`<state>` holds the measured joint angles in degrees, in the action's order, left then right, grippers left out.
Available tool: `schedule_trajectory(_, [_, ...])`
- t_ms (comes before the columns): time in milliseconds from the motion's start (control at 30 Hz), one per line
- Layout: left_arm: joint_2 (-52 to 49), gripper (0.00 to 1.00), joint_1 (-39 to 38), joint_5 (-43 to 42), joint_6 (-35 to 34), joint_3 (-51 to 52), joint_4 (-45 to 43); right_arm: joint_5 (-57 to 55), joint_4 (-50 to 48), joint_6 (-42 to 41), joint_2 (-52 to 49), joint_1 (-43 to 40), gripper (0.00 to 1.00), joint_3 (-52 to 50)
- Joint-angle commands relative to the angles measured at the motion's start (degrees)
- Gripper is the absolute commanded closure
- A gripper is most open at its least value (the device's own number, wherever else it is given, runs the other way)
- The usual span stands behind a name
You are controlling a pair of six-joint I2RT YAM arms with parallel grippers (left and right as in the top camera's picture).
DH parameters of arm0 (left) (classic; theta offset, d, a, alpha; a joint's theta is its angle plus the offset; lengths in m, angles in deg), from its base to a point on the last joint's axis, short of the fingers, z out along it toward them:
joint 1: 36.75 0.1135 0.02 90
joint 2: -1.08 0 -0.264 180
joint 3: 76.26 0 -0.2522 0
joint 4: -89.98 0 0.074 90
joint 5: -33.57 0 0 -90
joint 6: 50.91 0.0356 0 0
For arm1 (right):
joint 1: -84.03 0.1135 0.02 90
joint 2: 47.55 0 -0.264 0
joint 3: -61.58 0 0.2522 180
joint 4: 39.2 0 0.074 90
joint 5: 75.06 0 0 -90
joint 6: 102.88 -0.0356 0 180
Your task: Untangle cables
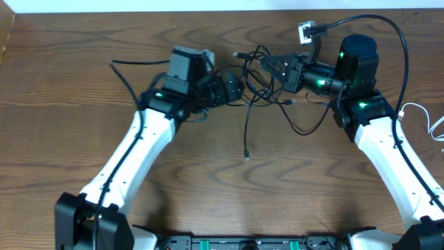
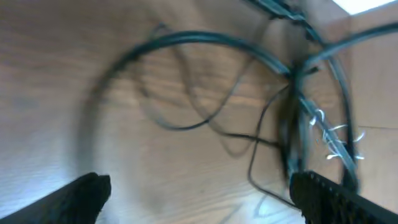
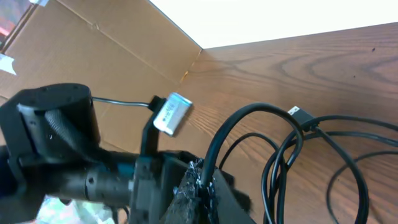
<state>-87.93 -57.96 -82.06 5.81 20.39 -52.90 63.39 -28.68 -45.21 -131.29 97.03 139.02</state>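
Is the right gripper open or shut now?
Shut. In the right wrist view, the right gripper pinches a black cable that rises from between its tips.

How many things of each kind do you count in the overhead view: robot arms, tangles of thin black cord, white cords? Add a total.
Robot arms: 2, the left arm and the right arm
Tangle of thin black cords: 1, its strands too interlaced to count apart
White cord: 1, at the right edge
Total: 4
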Motion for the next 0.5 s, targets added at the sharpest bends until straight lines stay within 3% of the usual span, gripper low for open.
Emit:
schedule_trajectory(0, [0.00, 0.02, -2.32, -0.72, -0.92, 0.74, -3.15, 1.01, -0.24, -0.42, 0.33, 0.17, 0.99, 0.39])
schedule_trajectory(100, [-0.04, 0.07, -3.82, 0.22, -0.92, 0.74, -5.70, 1.01, -0.24, -0.44, 0.33, 0.15, 0.99, 0.39])
schedule_trajectory(300, [-0.37, 0.81, -5.29, 11.87, -0.90, 0.76, -0.68, 1.03, -1.11, -0.48, 0.39, -1.31, 0.99, 0.39])
schedule_trajectory(333, [-0.44, 0.88, -5.29, 13.64, -0.87, 0.79, 0.66, 1.03, -1.20, -0.66, 0.44, -1.66, 0.99, 0.39])
schedule_trajectory(467, [-0.68, 0.92, -5.27, 29.09, -0.87, 0.90, 10.38, 1.03, -1.25, -1.53, 1.07, -5.27, 0.98, 0.39])
